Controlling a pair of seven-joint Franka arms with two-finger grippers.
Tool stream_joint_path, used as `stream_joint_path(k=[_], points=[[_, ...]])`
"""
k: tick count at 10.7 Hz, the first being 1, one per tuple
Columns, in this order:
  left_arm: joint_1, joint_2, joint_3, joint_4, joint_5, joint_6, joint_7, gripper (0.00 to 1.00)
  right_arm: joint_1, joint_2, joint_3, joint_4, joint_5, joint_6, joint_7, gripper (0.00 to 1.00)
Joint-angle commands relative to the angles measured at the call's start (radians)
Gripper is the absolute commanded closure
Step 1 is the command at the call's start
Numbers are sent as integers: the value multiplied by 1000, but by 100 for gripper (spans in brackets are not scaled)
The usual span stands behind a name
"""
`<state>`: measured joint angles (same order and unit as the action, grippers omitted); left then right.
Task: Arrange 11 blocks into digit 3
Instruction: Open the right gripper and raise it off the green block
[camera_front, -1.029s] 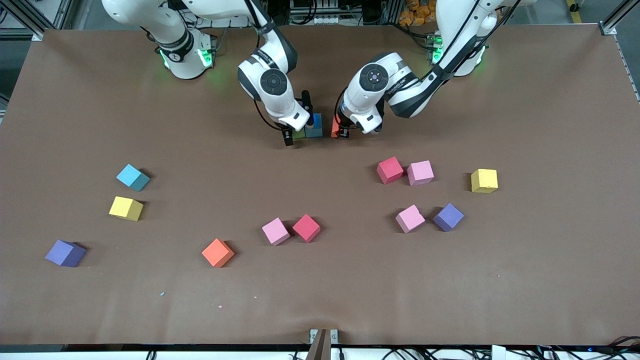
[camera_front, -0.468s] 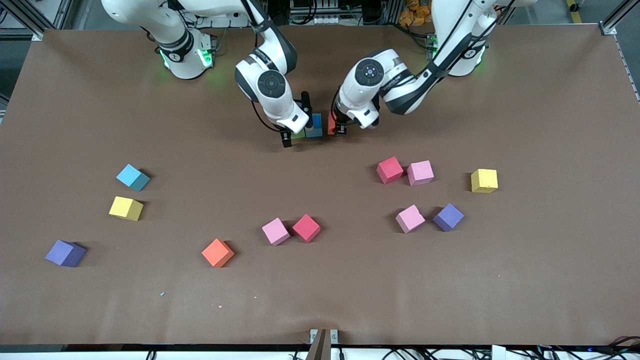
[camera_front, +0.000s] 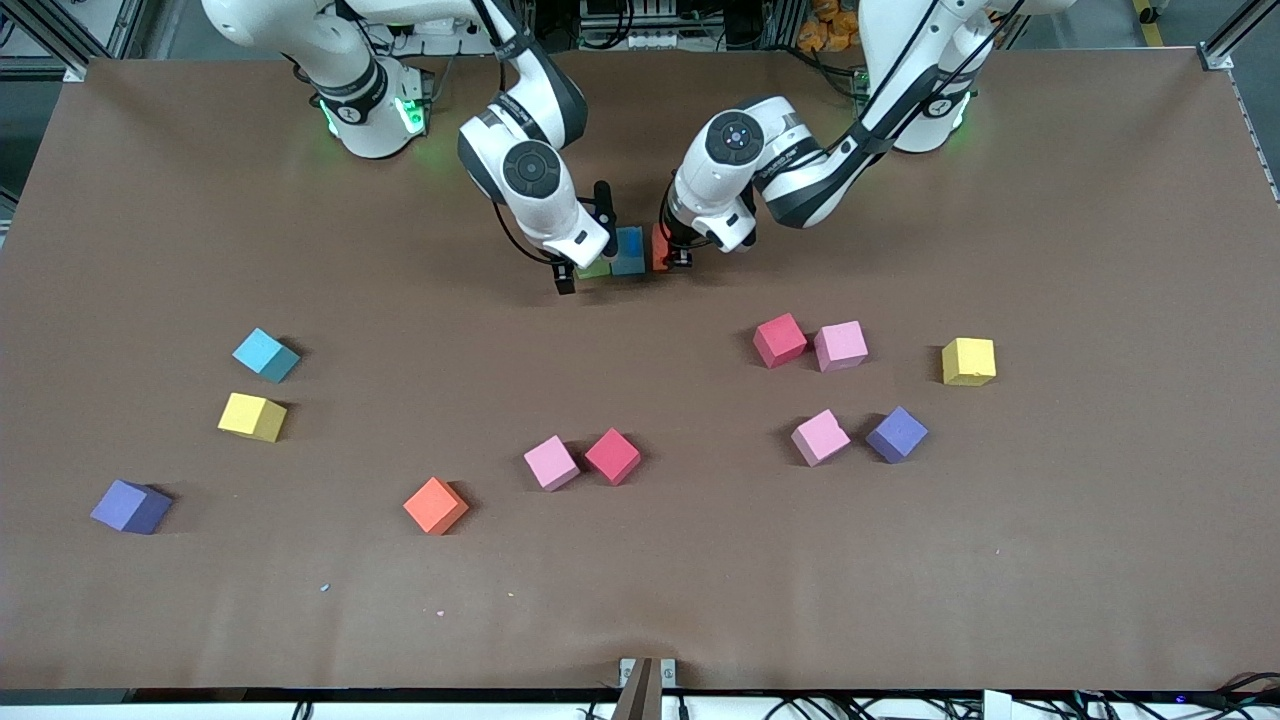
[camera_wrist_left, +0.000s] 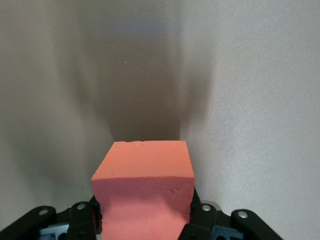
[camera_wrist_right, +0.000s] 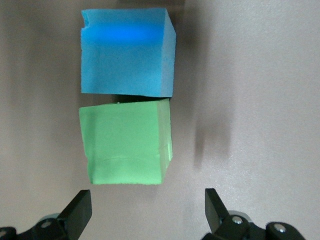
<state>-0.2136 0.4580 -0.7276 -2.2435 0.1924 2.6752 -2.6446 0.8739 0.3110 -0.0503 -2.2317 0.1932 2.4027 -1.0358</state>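
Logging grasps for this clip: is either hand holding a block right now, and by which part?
The left hand grips an orange block by two opposite side faces. The right hand is open, holding nothing.

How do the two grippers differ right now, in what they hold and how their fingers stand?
The left gripper is shut on an orange block; the right gripper holds nothing. Left fingers pinch the block's sides; right fingers stand wide open over the green block beside the blue block. Both work at the row's ends.

Bright even overhead light, soft shadows, sharp focus
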Motion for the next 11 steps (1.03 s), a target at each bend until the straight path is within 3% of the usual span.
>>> stream_joint_path(k=[1, 4, 11], points=[[-12, 28, 11, -2, 170, 37, -153, 100, -42, -50, 7, 0, 6, -65, -39, 0], [-13, 77, 14, 18, 341, 37, -296, 100, -94, -67, 3, 27, 6, -118, -91, 0], [-73, 117, 52, 67, 358, 34, -308, 100, -233, -58, -3, 110, 0, -134, -158, 0]])
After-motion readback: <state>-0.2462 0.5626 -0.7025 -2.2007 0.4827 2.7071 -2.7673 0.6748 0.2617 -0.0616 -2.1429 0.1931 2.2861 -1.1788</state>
